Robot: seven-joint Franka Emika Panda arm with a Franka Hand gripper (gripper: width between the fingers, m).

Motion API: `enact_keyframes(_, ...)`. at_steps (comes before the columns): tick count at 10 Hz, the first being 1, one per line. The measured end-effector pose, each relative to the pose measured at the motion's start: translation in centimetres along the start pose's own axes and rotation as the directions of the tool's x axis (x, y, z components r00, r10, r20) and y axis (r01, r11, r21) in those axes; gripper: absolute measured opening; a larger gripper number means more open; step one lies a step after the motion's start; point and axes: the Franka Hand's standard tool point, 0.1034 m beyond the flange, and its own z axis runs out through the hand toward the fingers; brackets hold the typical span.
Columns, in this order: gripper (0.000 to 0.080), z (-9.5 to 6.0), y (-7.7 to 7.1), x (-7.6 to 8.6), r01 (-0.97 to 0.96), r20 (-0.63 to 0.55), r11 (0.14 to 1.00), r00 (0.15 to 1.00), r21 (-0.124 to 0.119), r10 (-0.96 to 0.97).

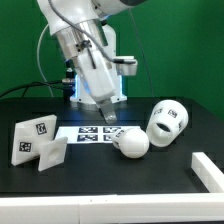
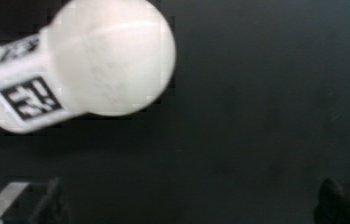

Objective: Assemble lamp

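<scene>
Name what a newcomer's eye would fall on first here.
The big white arm, its gripper open, hanging near the marker board at mid-table. Then the round bulb lying beside it, with the shade tipped on its side to the exterior view's right and the base block at its left.

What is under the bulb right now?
Black table shows beside the bulb, which lies on its side. The spot directly beneath it is covered by the bulb itself.
</scene>
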Motion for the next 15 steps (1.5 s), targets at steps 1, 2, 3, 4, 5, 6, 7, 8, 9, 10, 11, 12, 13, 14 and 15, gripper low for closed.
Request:
enact_keyframes(1,0.0698,0.2,-0.4,-1.1,0.08,-0.005,0.997,0.997,-0.017,-0.08)
enact_keyframes(2,0.0698,0.3,-0.2,-0.7,0.167,-0.004,0.986,0.986,-0.018,-0.167)
enact_keyframes(3,0.0698,0.2,-0.1,-0.5,0.189,-0.005,0.982,0.982,-0.018,-0.189)
enact_keyframes(4,0.0698,0.2,-0.1,-0.5,0.281,-0.004,0.959,0.96,-0.021,-0.281)
enact_keyframes(5,0.0698,0.2,-0.1,-0.4,0.352,-0.003,0.936,0.936,-0.021,-0.352)
enact_keyframes(6,0.0698,-0.5,-0.2,0.0,0.504,0.048,0.861,0.864,-0.066,-0.502)
enact_keyframes(7,0.0698,-1.7,-1.8,0.9,0.641,0.087,0.761,0.767,-0.098,-0.635)
enact_keyframes(8,0.0698,-2.0,-3.5,1.3,0.738,0.115,0.666,0.674,-0.105,-0.729)
enact_keyframes(9,0.0698,-1.5,-4.6,1.1,0.831,0.143,0.546,0.557,-0.11,-0.818)
enact_keyframes(10,0.0698,-0.7,-4.6,0.5,0.879,0.167,0.465,0.476,-0.101,-0.864)
enact_keyframes(11,0.0698,-0.7,-4.5,0.7,0.909,0.171,0.407,0.417,-0.089,-0.893)
enact_keyframes(12,0.0698,-0.7,-4.5,0.8,0.93,0.175,0.36,0.368,-0.08,-0.913)
enact_keyframes(13,0.0698,-0.7,-4.5,0.9,0.951,0.18,0.301,0.308,-0.069,-0.934)
enact_keyframes(14,0.0698,-1.0,-4.1,1.8,0.984,0.2,0.166,0.177,-0.067,-0.964)
enact_keyframes(15,0.0698,-1.7,-3.8,3.6,0.996,0.23,0.026,0.046,-0.091,-0.972)
